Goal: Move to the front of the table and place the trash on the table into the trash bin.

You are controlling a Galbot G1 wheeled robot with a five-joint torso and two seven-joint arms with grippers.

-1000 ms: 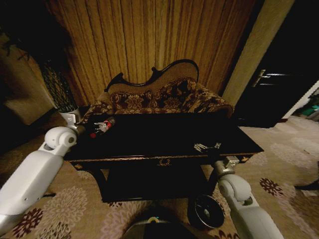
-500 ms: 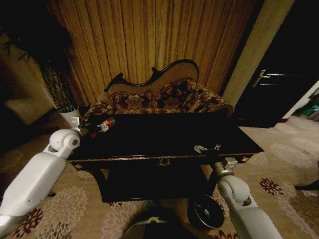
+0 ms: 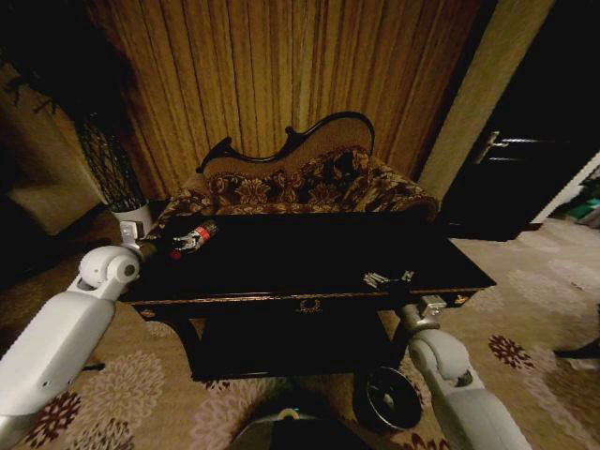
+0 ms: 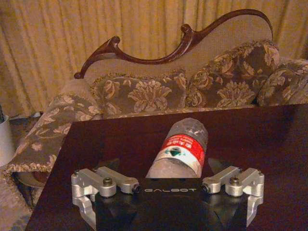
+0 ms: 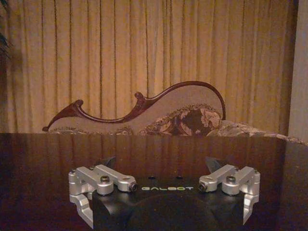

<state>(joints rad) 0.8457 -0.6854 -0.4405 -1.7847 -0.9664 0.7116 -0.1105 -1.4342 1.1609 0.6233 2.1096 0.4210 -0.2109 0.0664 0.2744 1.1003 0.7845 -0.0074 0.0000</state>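
Red-labelled bottle [image 4: 180, 147] lies on the black table [image 3: 309, 258] at centre left of the frame, between the left gripper's [image 3: 184, 241] spread fingers, untouched, while the right gripper [image 3: 389, 277] hovers open lower right.

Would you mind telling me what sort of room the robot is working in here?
Most likely a home sitting room or lounge: a floral sofa with a carved frame stands before floor-length curtains, a glossy black table sits in front of it, and the floor has patterned carpet.

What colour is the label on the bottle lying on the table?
Red, with a small dark emblem, on the bottle; clearest in the left wrist view.
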